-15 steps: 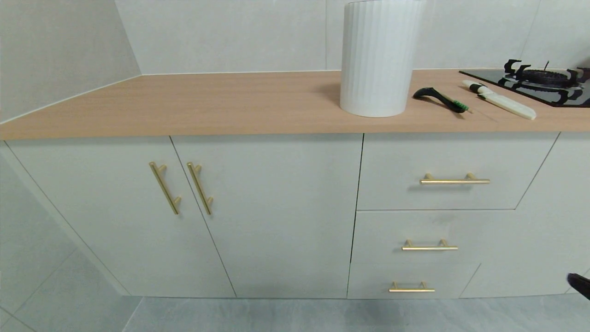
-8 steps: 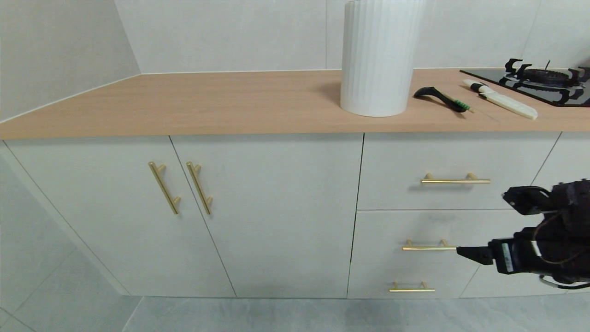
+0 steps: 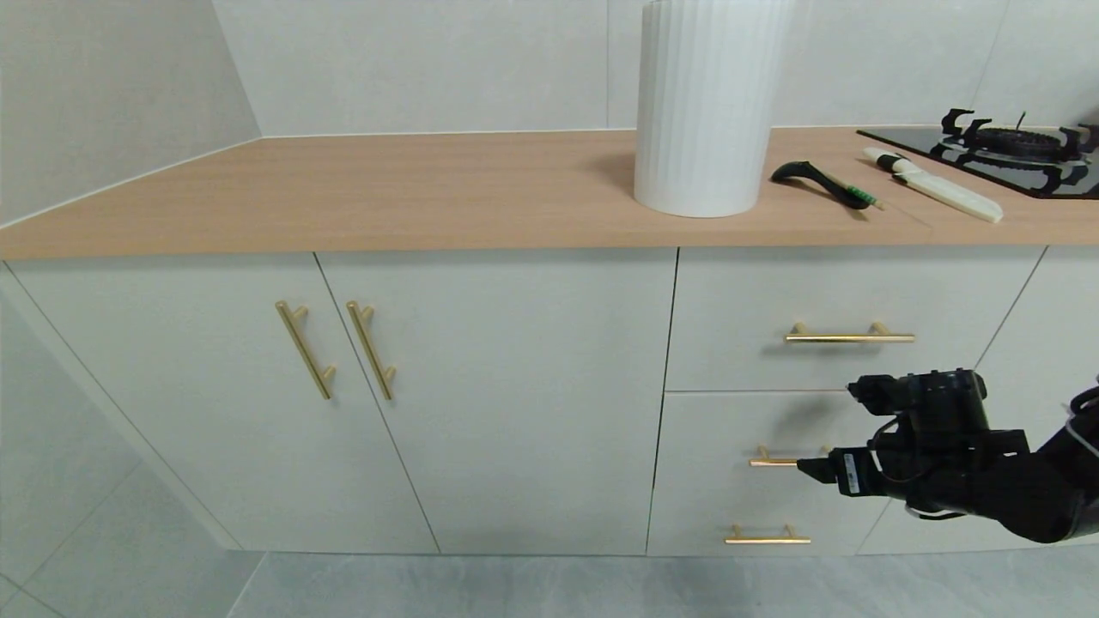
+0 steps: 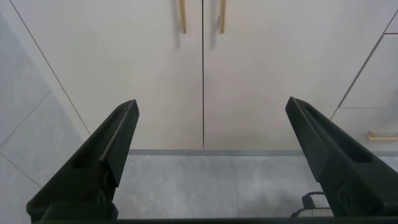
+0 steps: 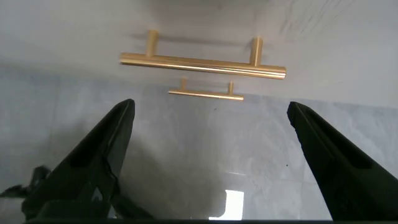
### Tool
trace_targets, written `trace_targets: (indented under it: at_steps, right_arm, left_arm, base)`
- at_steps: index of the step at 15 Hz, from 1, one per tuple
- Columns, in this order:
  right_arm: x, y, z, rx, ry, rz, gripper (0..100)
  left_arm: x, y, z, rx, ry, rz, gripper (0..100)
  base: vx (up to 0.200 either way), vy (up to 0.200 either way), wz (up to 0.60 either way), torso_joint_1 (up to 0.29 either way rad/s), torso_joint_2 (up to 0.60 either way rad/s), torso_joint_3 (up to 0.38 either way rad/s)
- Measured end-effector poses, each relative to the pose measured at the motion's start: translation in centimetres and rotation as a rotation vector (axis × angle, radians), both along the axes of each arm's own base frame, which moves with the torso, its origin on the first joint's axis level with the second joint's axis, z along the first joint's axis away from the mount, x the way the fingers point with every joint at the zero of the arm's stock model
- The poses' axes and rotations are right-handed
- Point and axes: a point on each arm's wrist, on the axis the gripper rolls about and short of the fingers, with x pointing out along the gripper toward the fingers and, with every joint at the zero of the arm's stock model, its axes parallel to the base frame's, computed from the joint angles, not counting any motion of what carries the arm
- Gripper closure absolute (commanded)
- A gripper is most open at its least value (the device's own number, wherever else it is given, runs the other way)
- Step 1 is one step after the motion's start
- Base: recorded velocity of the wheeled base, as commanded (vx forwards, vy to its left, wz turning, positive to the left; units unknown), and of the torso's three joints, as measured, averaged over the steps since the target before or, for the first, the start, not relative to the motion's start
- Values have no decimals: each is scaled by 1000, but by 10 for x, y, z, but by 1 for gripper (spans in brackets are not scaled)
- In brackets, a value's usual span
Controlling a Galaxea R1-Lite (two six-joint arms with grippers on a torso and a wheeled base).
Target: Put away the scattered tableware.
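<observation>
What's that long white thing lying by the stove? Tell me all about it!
It looks like a knife, cream-white, with a black band where handle meets blade. It lies flat on the wooden countertop, slanted, handle toward the wall, tip toward the front edge. A black-handled utensil lies beside it, the stove on its other side. Only the countertop touches it.

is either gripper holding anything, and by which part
Nothing is held. The right gripper is open before the middle drawer handle, not touching it; the left gripper is open and empty.
</observation>
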Motion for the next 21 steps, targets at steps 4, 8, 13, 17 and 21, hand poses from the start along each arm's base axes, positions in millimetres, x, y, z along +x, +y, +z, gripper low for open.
trace_targets:
  at_steps: [4,8,13,17,21]
  right_arm:
    - [17,-2,-22,-22,-80,-80,0]
    - [24,-2,-38,-27,-113,-96,0]
    - [34,2,-46,-46,-123,-112,0]
    - [40,4,-50,-40,-155,-110,0]
    - [45,5,-57,-39,-182,-109,0]
  left_arm:
    - [0,0,0,0,0,0,0]
    - [0,0,0,0,0,0,0]
    - [0,0,0,0,0,0,0]
    - [0,0,0,0,0,0,0]
    - [0,0,0,0,0,0,0]
  base:
    - [0,0,0,0,0,0]
    - [0,0,0,0,0,0]
    - [0,0,0,0,0,0]
    - [0,0,0,0,0,0]
    - [0,0,0,0,0,0]
